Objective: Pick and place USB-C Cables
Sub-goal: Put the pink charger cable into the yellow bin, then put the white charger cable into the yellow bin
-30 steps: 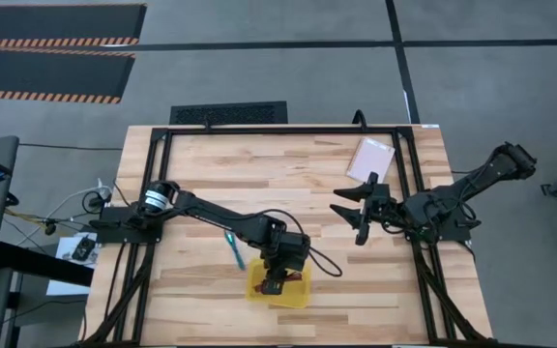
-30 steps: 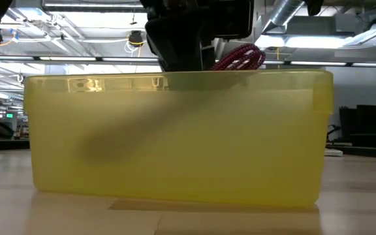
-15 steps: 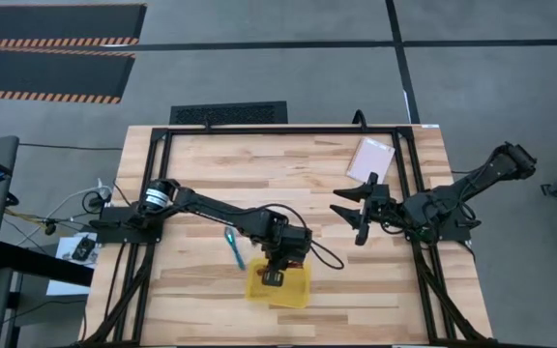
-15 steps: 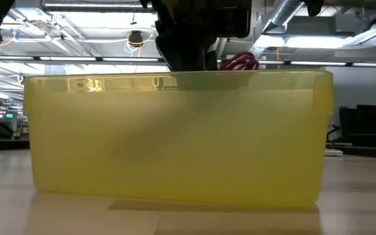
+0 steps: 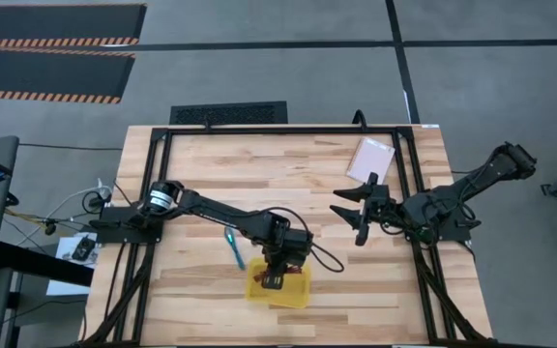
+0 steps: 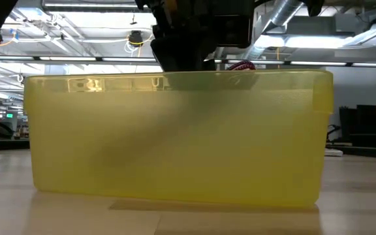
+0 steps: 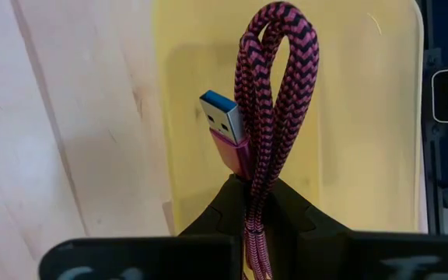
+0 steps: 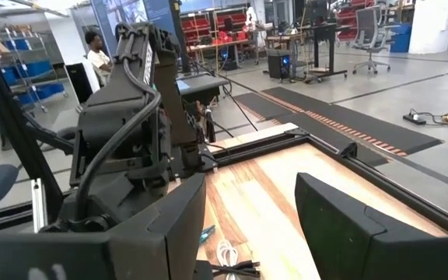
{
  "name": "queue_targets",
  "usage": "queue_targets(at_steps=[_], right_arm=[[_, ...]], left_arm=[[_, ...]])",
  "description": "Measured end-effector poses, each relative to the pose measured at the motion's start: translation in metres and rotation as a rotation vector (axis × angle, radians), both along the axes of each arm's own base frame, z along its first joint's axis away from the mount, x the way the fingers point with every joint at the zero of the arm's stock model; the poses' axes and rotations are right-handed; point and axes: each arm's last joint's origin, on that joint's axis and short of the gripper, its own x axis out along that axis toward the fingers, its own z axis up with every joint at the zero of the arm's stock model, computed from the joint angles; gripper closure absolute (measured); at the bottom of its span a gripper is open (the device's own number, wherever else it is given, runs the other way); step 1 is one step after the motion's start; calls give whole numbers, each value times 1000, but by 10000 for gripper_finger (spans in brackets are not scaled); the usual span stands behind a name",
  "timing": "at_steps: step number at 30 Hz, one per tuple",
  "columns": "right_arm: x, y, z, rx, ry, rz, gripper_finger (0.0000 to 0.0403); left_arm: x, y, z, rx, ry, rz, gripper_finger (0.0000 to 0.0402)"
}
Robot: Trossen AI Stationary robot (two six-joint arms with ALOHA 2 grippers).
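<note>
The left claw point(image 7: 251, 204), clamping the dark red braided USB-C cable point(image 7: 271, 93), is sinking lower into the yellow rectangular plastic tray point(image 5: 298, 293); release is nearing.

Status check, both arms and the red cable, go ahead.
Left gripper shut on dark red cable, over yellow tray. Right gripper open, idle. Nothing blocking.
</note>
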Motion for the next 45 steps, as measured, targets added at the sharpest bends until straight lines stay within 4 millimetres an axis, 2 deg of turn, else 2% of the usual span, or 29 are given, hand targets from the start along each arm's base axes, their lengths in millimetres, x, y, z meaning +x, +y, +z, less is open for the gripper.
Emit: queue_targets(at_steps=[5,15,22,25,30,35,40,45], right_arm=[[0,0,0,-1,3,0,182],[0,0,-1,1,6,0,182],[0,0,-1,3,6,0,182],[0,0,-1,4,6,0,182],[0,0,-1,3,6,0,182],[-2,-1,0,-5,11,0,182],[-2,-1,-5,-10,49,-1,182],[-3,-1,-15,21,128,-9,182]], left_arm=[[0,0,0,0,-4,1,391],[1,0,0,-2,-8,1,311],[1,2,0,-2,-8,6,302],[2,5,7,2,-13,2,302],[3,12,41,75,-24,-32,302],[-6,15,80,184,7,-63,301],[-34,12,128,240,-52,-62,301],[-84,4,193,370,-249,53,301]])
